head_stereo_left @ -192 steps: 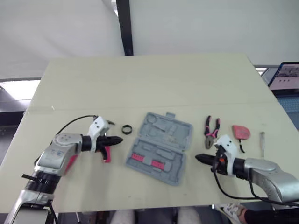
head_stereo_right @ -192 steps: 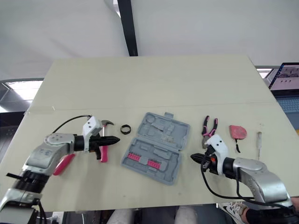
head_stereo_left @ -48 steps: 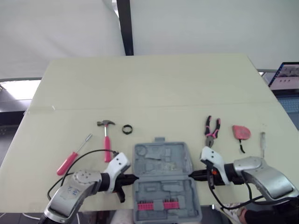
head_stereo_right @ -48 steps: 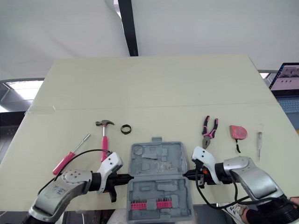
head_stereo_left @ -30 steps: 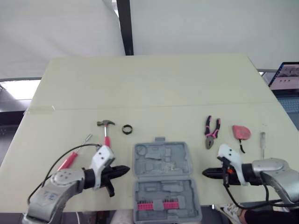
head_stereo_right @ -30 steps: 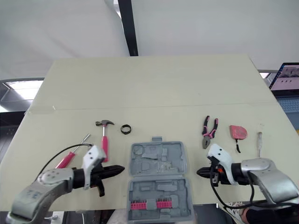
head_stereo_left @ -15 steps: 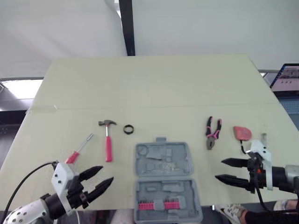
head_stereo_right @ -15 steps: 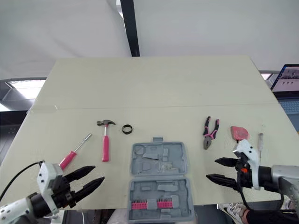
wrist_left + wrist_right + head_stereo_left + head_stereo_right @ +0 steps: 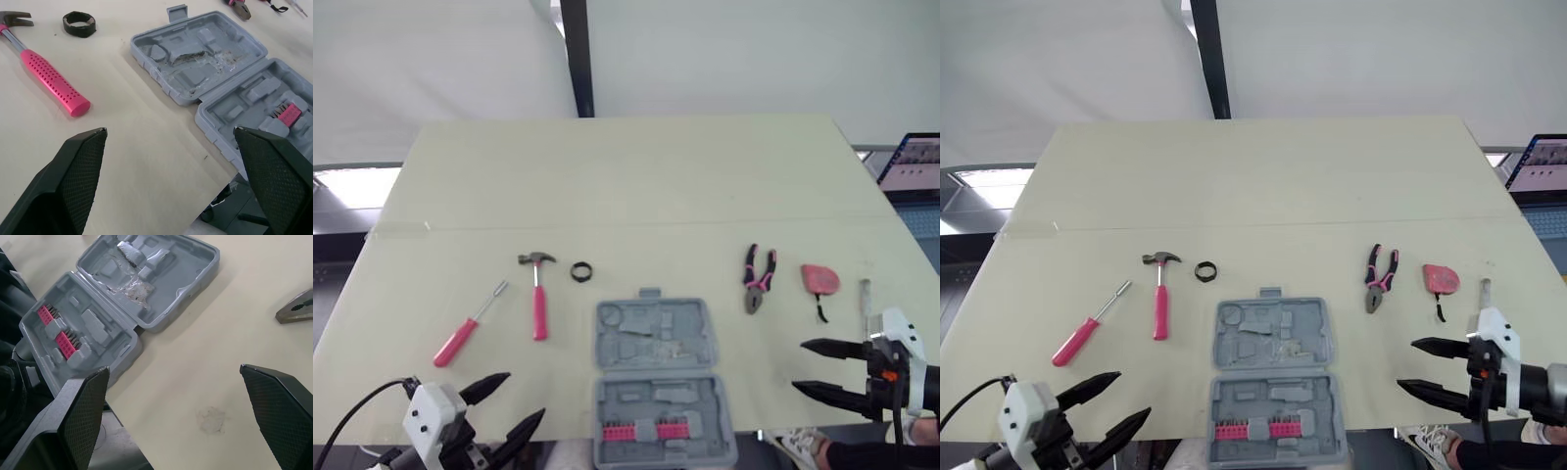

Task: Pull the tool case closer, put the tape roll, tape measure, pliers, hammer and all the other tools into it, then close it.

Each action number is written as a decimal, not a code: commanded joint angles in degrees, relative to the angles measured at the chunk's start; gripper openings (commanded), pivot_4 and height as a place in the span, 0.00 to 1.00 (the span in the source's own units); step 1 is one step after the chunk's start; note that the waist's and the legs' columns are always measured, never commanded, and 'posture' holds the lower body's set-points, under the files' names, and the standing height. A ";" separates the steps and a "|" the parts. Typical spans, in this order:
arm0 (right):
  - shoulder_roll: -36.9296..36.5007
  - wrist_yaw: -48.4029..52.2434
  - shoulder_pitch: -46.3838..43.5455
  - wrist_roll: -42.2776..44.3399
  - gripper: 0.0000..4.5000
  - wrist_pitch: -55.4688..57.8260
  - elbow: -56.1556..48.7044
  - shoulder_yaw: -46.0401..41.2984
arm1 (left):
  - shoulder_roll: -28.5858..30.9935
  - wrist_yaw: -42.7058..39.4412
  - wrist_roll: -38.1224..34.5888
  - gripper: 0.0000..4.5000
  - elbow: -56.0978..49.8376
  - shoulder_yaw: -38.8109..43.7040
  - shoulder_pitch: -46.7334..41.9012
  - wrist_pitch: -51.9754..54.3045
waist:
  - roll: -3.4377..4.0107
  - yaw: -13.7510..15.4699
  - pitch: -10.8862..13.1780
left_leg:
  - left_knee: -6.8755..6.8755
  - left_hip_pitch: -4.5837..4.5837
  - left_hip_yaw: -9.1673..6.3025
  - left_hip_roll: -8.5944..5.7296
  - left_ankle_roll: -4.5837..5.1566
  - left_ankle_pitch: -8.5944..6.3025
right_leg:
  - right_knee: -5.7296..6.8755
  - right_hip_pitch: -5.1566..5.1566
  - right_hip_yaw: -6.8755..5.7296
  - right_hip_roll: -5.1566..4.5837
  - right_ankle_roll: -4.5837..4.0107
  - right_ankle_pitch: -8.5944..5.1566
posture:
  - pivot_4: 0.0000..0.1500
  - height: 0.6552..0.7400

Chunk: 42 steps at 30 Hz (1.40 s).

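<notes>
Eye view: tool case (image 9: 664, 382) open at table's (image 9: 626, 186) 6 o'clock edge, handy for loading; left gripper (image 9: 524, 394) at 7, right gripper (image 9: 799, 364) at 4, both spread wide, empty | Left wrist view: hammer (image 9: 49, 81), tape roll (image 9: 78, 23) lie beside case | Right wrist view: pliers (image 9: 296, 308) tip beyond case.

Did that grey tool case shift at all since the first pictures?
Yes. The tool case has come toward the robot, away from the tape roll, and turned square to the front edge of the table.

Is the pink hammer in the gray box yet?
No, the hammer lies on the table beside the open tool case.
</notes>
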 commanded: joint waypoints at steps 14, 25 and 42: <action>8.78 -4.22 -1.67 2.98 1.00 -9.54 -8.16 -0.70 | 7.36 6.91 1.79 0.98 -0.16 -5.25 -9.41 11.01 | 0.02 -0.02 -0.01 | 0.01 0.05 -0.02 0.00 -0.01 0.00 | 0.05 0.04 0.02 0.00 0.00 0.00 | 1.00 1.00; 7.51 -5.30 -10.08 2.68 1.00 -7.32 -5.33 4.90 | 41.26 1.82 -7.42 0.98 1.53 -13.11 -50.10 42.77 | 0.03 -0.26 -0.01 | -0.01 0.05 -0.09 -0.03 -0.06 0.03 | 0.23 -0.06 0.03 0.01 0.00 0.00 | 1.00 1.00; 4.57 -5.99 -16.63 2.62 1.00 -3.72 -3.58 7.31 | 40.08 -18.54 29.14 0.98 17.81 -70.89 -106.98 47.06 | -0.20 0.23 0.21 | 0.01 -0.19 0.15 -0.04 -0.08 0.04 | 0.38 -0.44 0.12 0.04 0.01 0.00 | 1.00 1.00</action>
